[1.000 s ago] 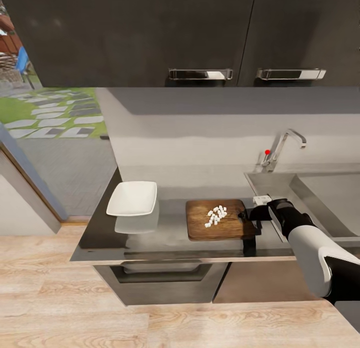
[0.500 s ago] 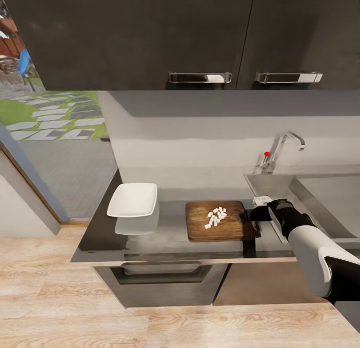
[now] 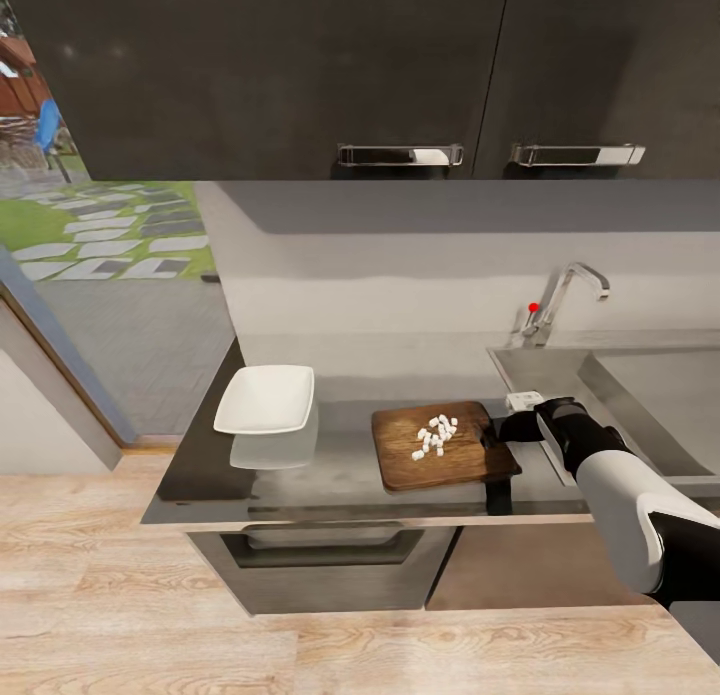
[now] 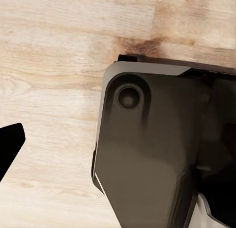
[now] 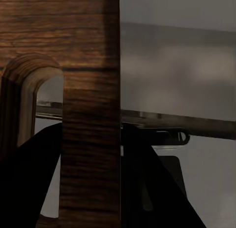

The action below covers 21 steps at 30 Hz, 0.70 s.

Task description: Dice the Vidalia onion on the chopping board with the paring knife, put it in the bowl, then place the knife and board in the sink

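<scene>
- Pincer of the right arm sits at the board's right edge, beside the sink. In the right wrist view its two dark fingers stand on either side of the board's handle end, wood between them, so it is clamped on the board.
- Change since half a second ago: the board has turned a little on the desk and its near left corner now swings out toward the front edge. Earlier it lay square. The right side may also be lifted slightly, but the head view is too coarse to be sure.
- The white dice of onion moved with the board and remain heaped on its middle; none has rolled off.
- What this means: the cutting is done, and the board looks like it is being picked up as a tray, probably to tip the dice into the bowl.
- The bowl stands empty at the left end of the desk, well apart from the board, so the transfer is not yet made.
- Risk: gripped by one end, the board could sag or tilt and spill the dice onto the desk before reaching the bowl.
- Knife: I cannot make it out in these views.
- Left pincer: the left wrist view gives dark robot casing over wood floor; I cannot tell how its fingers stand.
</scene>
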Available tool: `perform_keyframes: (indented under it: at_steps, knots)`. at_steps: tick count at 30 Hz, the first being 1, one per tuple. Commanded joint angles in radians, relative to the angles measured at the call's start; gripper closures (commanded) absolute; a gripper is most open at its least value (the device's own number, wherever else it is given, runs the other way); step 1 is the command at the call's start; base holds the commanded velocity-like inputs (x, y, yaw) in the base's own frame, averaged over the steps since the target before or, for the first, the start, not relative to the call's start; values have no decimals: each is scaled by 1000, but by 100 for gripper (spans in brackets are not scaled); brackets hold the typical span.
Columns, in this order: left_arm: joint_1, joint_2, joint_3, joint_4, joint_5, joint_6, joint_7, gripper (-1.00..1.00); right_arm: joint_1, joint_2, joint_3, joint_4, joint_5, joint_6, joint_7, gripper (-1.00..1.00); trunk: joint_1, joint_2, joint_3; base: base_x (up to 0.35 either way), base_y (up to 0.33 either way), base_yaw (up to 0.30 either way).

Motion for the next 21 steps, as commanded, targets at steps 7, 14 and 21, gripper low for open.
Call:
perform_keyframes:
  at_steps: [7,14,21]
  knots:
    - [-2,-1,-8,5,7,-7,2,-100,-1,1,-9,-2,8,5,8,100,1,-2,-2,0,0,0]
    - [-2,-1,-8,5,7,-7,2,-100,-1,-1,-10,-2,8,5,8,100,1,-2,-2,0,0,0]
    - [-2,-1,-8,5,7,-7,2,-100,-1,-1,-10,-2,8,5,8,100,1,-2,0,0,0,0]
